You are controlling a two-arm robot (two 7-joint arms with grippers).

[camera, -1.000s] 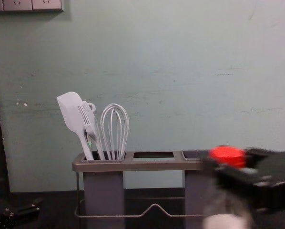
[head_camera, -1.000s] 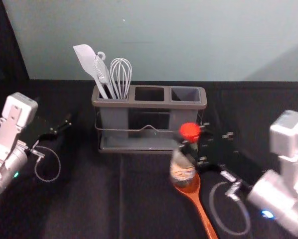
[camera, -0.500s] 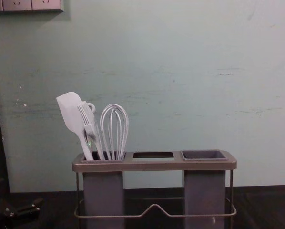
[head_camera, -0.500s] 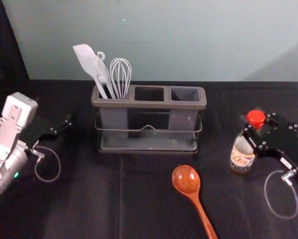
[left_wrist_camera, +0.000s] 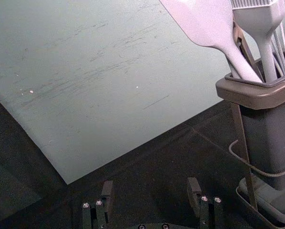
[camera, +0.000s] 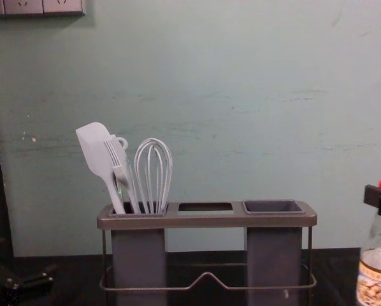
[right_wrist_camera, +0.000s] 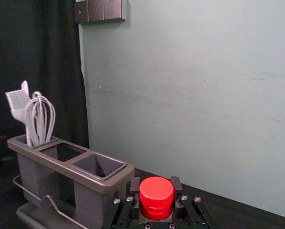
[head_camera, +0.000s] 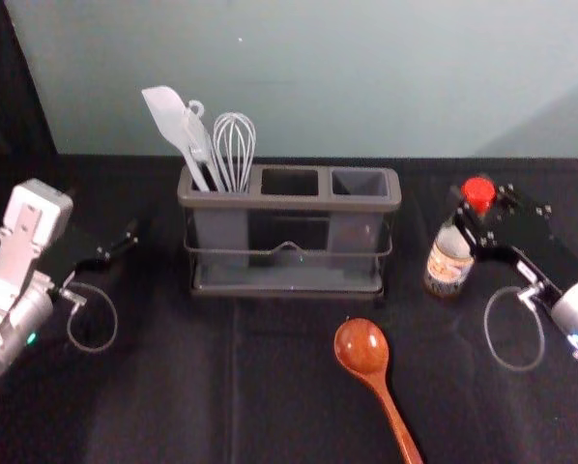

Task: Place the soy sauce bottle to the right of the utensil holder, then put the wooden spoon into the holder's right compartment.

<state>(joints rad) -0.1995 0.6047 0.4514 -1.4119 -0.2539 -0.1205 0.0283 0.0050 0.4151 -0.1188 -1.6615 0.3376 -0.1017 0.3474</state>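
Glossy reddish-brown wooden spoon (head_camera: 361, 348): lying at the near side on the black cloth (head_camera: 154, 387), bowl end far, handle running near and right. Same spot as a second ago, but no longer blocked by the bottle, so easier to get at later.

Clear soy sauce bottle with round red cap and printed label (head_camera: 448, 266): over to the right of the holder now, just beside it with a gap. Swung right from in front of the holder, then nudged farther and a touch back left. Pretty much lined up for step one, tbh. Can't tell if fully down on the cloth.

Right gripper (right_wrist_camera: 156, 185): at the right, closed in around the bottle just below the cap. Probably needs to settle it upright, let go and back off cleanly without tipping it, before going for the spoon.

Left gripper (left_wrist_camera: 151, 187): parked left of the holder, fingers spread wide, holding zilch.

Grey three-slot plastic utensil holder with brownish rim (head_camera: 241, 203): standing at the far side, unmoved.

Right compartment (head_camera: 360, 184): still empty, waiting on the spoon.

Pale spatula (head_camera: 168, 116) and wire whisk (head_camera: 235, 145): both in the left compartment.
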